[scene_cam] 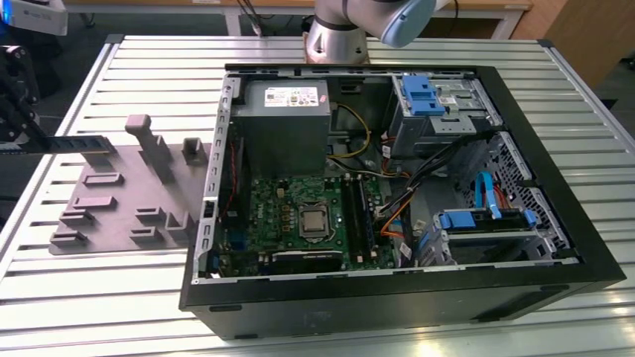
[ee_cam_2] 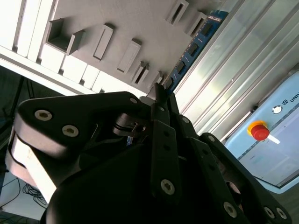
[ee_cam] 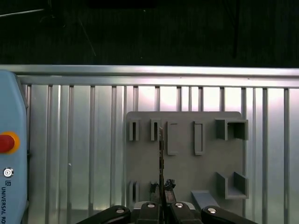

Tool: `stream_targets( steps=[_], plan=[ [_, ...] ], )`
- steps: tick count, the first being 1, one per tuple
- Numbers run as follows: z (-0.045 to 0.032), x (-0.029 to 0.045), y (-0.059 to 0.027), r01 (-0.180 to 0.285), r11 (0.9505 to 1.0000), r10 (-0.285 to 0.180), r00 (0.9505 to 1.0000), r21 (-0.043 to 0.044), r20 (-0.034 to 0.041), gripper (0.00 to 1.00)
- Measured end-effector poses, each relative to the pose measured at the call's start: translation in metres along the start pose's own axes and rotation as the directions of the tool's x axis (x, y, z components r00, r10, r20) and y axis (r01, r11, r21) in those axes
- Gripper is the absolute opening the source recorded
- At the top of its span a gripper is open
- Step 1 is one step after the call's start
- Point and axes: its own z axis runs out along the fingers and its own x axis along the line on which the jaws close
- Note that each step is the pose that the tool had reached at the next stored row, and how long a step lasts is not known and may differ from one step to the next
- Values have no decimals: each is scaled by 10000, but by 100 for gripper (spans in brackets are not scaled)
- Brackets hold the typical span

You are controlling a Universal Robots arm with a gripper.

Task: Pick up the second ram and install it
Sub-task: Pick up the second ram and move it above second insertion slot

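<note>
The black gripper pinches the second ram, a slim blue-green circuit-board stick, above the grey plastic fixture plate near the slatted metal table's edge. The open black computer case lies just beside the plate.

We note a silver-grey tubular arm with a pale blue joint cap. The gripper is black; bright round screws pin its links.

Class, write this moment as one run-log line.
tool: shut on second ram | position: over grey fixture | computer case: open

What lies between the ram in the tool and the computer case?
Exterior view: the grey fixture plate lies between the second ram and the computer case.
</note>
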Motion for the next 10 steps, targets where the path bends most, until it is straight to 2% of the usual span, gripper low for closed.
stream_targets(
  steps=[10],
  plan=[
    [-147,0,1,0,10000,0,10000,0,0,14]
  ],
)
